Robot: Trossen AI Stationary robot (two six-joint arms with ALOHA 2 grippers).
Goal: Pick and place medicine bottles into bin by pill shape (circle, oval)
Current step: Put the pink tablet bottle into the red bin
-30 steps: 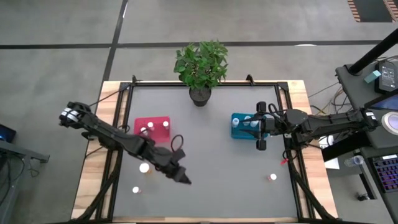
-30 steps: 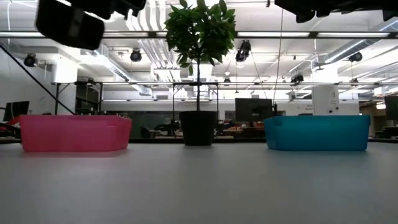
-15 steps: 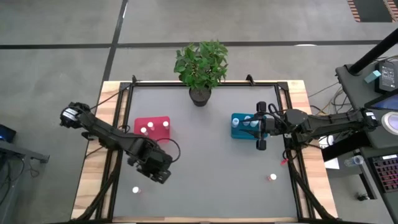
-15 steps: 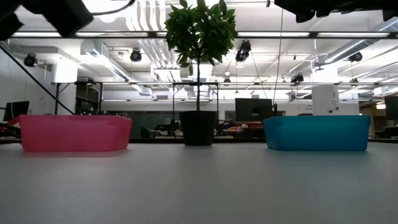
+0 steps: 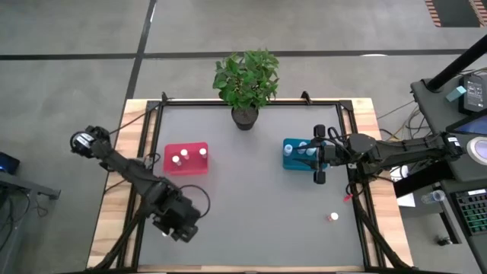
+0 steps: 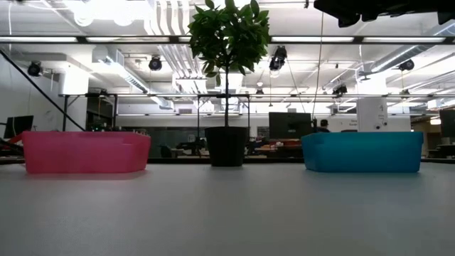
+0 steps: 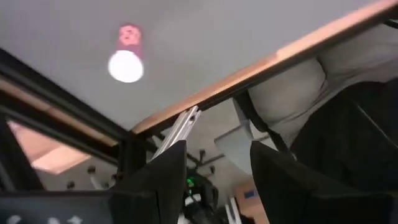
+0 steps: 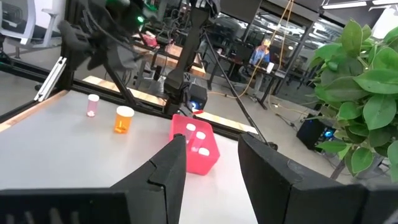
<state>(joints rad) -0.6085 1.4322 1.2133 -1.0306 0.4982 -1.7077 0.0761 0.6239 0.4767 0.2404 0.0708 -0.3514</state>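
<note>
My left gripper (image 5: 181, 227) hangs open over the table's near left corner, tipped downward, with nothing between its fingers (image 7: 163, 180). Ahead of it, in the left wrist view, a pink-bodied bottle with a white cap (image 7: 126, 65) stands on the grey table top. The right wrist view shows that clear-pink bottle (image 8: 93, 104) and an orange bottle (image 8: 124, 119) standing below the left arm. Another bottle (image 5: 333, 217) stands near the right edge. The red bin (image 5: 186, 158) and the teal bin (image 5: 291, 156) each hold white-capped bottles. My right gripper (image 5: 316, 156) waits partly closed and level over the teal bin.
A potted plant (image 5: 245, 84) stands at the middle of the far edge. A black frame and wooden border (image 5: 128, 183) run along the table's sides. The grey middle of the table (image 5: 259, 205) between the bins is bare.
My left gripper has drawn back from the table's middle toward the near left corner and has tipped from nearly level to pointing steeply down. It has left the low view. The two bottles near the left edge now lie hidden under the arm in the high view.
</note>
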